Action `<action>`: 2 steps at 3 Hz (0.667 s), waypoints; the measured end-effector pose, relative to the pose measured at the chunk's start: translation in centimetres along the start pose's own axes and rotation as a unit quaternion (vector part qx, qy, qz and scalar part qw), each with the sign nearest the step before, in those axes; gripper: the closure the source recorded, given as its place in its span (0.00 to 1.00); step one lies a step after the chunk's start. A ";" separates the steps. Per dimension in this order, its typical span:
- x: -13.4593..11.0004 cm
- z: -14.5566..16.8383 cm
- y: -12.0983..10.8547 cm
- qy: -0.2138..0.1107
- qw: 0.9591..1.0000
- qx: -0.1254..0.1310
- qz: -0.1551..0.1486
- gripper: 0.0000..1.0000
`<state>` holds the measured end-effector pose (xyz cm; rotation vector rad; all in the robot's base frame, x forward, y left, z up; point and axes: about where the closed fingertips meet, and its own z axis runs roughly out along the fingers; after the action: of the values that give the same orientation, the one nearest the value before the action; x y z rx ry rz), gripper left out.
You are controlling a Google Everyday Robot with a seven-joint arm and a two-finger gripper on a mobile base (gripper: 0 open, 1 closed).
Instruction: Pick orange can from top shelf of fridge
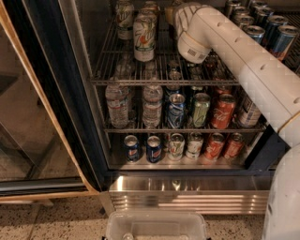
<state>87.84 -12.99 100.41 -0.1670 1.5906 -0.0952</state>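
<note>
The fridge (pixel 187 190) stands open in front of me. My white arm reaches from the right onto the top shelf (pixel 117 80), a wire rack with a front rail. My gripper (pixel 177 13) is at the arm's far end, deep on that shelf near the top edge of the view, mostly hidden behind the wrist. A sliver of the gripper, coppery brown, shows just left of the wrist. I cannot tell whether it touches the orange can.
Tall white-and-green cans (pixel 144 40) stand left of the gripper, and blue cans (pixel 281 41) at the shelf's right. Lower racks hold water bottles (pixel 117 105), red Coca-Cola cans (pixel 222 111) and Pepsi cans (pixel 153 149). The glass door (pixel 42 103) hangs open at left. A clear plastic bin (pixel 157 227) sits below.
</note>
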 end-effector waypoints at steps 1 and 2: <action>0.3 -1.0 -0.3 0.004 1.000 0.004 0.005 1.00; 0.4 -2.3 -0.6 0.005 1.000 0.008 0.012 1.00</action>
<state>85.61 -13.73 100.21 -0.1351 1.6005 -0.0900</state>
